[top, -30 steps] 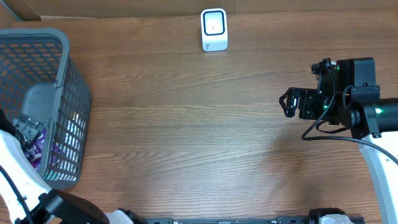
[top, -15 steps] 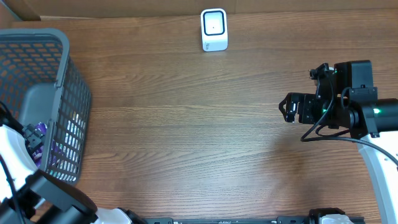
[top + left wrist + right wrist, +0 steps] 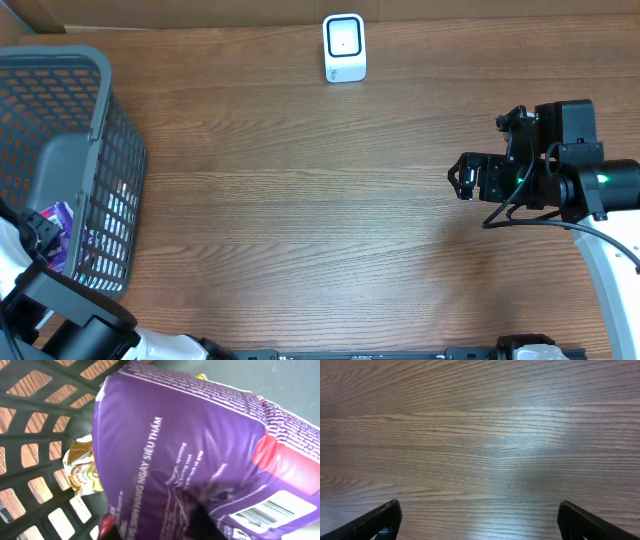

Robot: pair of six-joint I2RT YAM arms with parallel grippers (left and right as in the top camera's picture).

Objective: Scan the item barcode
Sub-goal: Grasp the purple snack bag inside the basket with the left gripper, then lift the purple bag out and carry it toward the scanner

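Purple packet (image 3: 200,435) is located inside the grey basket (image 3: 100,120) at 9 o'clock on the worktop (image 3: 300,200), pinched by the left tool (image 3: 42,232). The right tool (image 3: 460,178), at 3 o'clock, is spread wide, holding nothing.

The bench (image 3: 300,200) is smooth, grained brown wood with a soft sheen. The basket (image 3: 110,120) is matt grey plastic. Inside the basket, the purple packet (image 3: 175,450) is glossy, creased film. The scanner (image 3: 344,47) is glossy white plastic.
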